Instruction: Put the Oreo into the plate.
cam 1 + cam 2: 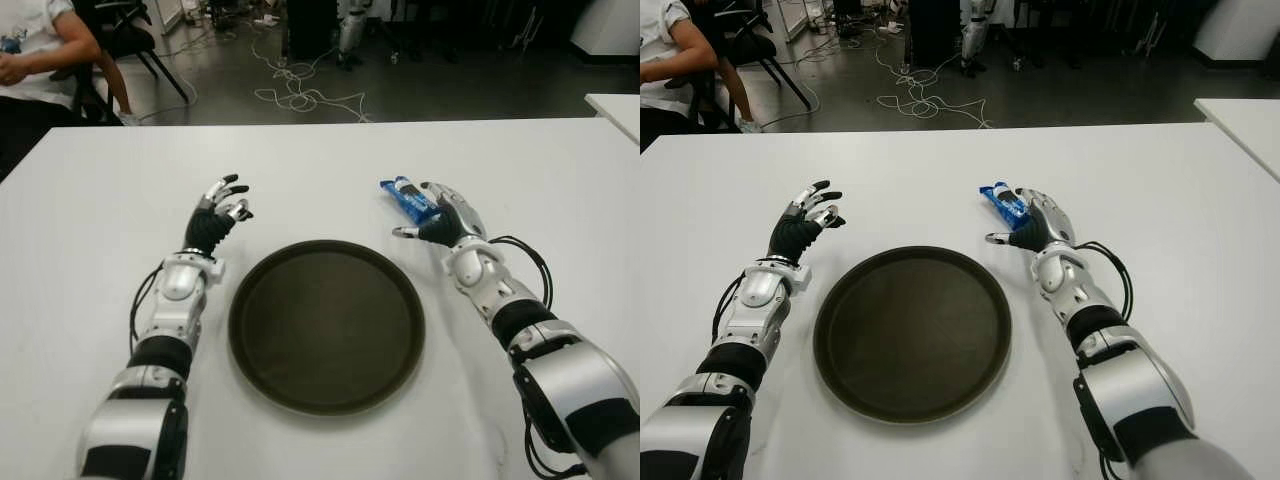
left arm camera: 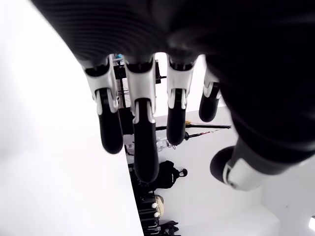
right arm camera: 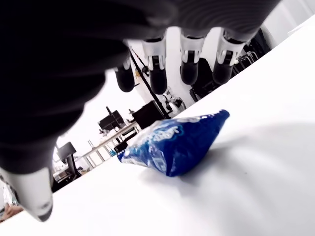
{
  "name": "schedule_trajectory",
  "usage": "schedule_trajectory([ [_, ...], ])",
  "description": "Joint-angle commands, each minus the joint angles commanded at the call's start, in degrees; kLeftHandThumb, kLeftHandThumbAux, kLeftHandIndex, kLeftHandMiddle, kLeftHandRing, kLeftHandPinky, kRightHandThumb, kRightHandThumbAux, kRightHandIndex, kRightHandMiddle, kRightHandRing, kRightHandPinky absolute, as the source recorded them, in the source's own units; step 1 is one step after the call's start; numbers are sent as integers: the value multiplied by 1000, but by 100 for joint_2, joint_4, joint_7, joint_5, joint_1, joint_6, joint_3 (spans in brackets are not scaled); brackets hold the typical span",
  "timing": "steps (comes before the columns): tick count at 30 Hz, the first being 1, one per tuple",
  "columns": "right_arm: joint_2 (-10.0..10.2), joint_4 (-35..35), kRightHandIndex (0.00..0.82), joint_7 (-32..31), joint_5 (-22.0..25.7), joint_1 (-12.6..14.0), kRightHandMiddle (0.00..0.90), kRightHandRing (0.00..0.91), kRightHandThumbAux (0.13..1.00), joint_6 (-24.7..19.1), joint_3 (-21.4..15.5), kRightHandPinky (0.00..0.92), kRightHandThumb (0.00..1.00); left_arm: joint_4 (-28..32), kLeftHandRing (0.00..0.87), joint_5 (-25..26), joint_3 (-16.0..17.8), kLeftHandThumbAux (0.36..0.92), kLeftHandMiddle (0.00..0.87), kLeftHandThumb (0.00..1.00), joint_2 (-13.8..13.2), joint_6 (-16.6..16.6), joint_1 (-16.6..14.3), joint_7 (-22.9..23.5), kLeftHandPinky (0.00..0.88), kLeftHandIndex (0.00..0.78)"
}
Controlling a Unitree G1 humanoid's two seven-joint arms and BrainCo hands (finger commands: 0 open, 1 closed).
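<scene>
A blue Oreo packet (image 1: pixel 409 199) lies on the white table (image 1: pixel 320 150) just beyond the dark round plate (image 1: pixel 327 325), toward its right. My right hand (image 1: pixel 440 222) hovers over the packet's near end, fingers spread and not closed on it; in the right wrist view the Oreo packet (image 3: pixel 172 142) lies flat under the extended fingers (image 3: pixel 157 73). My left hand (image 1: pixel 222 212) shows left of the plate, fingers relaxed and holding nothing. Nothing lies in the plate.
A seated person (image 1: pixel 35 50) is at the far left beyond the table. Cables (image 1: pixel 300 85) lie on the floor behind. A second white table's corner (image 1: pixel 615 105) shows at the right.
</scene>
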State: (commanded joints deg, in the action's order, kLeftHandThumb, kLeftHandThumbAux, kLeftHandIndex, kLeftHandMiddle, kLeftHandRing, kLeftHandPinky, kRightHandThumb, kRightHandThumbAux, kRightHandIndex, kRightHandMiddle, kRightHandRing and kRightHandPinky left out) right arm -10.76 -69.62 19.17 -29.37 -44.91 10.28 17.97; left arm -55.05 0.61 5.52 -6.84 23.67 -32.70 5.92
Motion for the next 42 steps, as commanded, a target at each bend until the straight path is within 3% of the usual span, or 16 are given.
schedule_trajectory([
  [16,19,-6,0,-214,-61,-43,0,0,620,-317,212,1,0,-54,454,48,39,645,232,1000,19,-29,-31,-6,350,151],
  [28,-19,-72,0,-354,-176,-69,0,0,534,-386,342,0,0,-75,455,10,9,646,219,1000,11,9,-39,-19,315,143],
  [42,-40,-139,0,-411,-208,-62,0,0,525,-398,429,0,0,3,453,17,-1,646,225,1000,35,6,-10,-16,352,150],
])
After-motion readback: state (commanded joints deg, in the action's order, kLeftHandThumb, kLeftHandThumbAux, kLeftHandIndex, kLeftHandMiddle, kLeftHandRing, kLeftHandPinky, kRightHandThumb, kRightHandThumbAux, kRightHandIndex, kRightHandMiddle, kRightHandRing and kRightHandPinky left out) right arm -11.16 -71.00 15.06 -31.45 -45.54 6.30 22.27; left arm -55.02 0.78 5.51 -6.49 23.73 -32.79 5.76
